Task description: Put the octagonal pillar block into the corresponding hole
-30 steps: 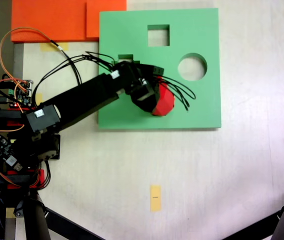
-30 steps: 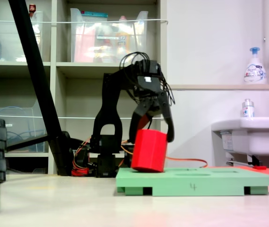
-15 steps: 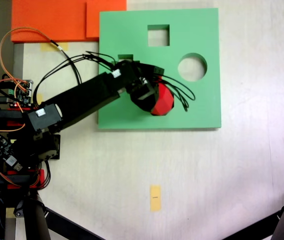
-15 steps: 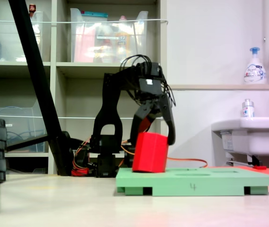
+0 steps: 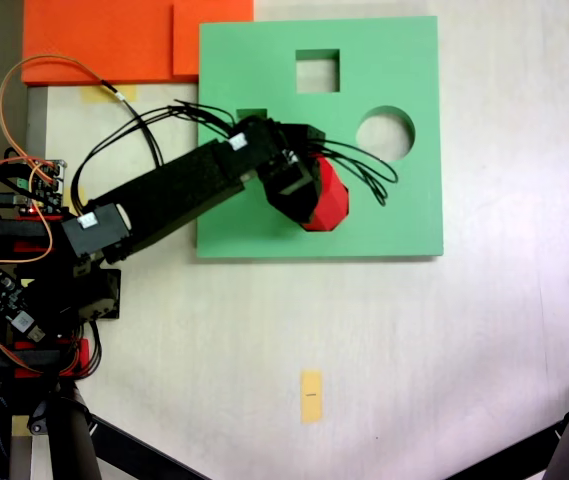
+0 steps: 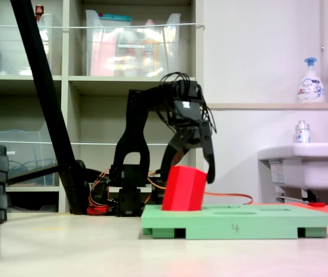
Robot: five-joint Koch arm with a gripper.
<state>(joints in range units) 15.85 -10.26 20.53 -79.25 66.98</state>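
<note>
While the green foam board (image 6: 241, 220) is lying flat on the table nearest the low fixed camera, the octagonal pillar block (image 6: 183, 188) is standing tilted on its left part, bottom edge sunk slightly into the surface, with the gripper (image 6: 189, 173) straddling its top, jaws spread wider than the block and seemingly released. From above, the arm (image 5: 169, 195) is covering the corresponding hole, so only the block's red side (image 5: 329, 203) is showing beside the round cutout (image 5: 385, 134) and square cutout (image 5: 317, 71). Farther back, shelves (image 6: 94, 81) and a sink (image 6: 302, 167) are standing, cut off at the frame edge.
</note>
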